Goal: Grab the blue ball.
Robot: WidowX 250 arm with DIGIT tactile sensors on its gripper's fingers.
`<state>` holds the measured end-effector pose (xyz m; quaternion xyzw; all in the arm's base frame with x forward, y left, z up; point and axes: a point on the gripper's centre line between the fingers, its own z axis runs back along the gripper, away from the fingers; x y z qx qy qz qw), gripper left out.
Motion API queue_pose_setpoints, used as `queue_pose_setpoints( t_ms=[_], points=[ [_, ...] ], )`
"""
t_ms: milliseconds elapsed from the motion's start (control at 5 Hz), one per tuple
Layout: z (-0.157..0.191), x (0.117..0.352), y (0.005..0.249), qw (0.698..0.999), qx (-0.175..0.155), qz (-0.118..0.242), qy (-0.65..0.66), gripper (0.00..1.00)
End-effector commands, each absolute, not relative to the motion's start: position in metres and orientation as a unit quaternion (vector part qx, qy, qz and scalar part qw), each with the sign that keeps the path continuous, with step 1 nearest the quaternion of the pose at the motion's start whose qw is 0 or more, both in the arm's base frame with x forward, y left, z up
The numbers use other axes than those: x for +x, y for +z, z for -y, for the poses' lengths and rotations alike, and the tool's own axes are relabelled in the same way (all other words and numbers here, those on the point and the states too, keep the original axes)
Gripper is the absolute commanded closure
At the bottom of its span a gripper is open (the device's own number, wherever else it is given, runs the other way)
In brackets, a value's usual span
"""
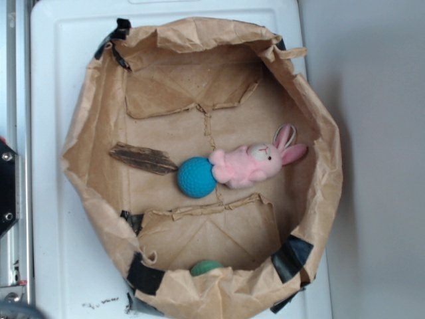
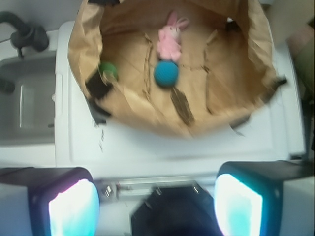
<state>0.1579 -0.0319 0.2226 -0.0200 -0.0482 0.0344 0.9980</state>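
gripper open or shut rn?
Open. In the wrist view the gripper pads stand wide apart, nothing between them; the blue ball lies far off in the paper bag.

The claw (image 2: 156, 206) shows in the wrist view as two broad black fingers (image 2: 59, 201) faced with pale pads that glow cyan-white with a pinkish tinge. Between them sits a dark, blurred black body below a silvery metal bar.
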Motion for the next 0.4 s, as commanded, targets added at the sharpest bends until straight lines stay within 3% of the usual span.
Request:
queue_pose_setpoints(
  t_ms=[0, 200],
  points=[
    [0.014, 0.222, 0.195, 0.994, -0.036, 0.102, 0.030, 0.00],
    [-0.012, 0.237, 0.170, 0.991, -0.008, 0.131, 0.023, 0.00]
  ],
)
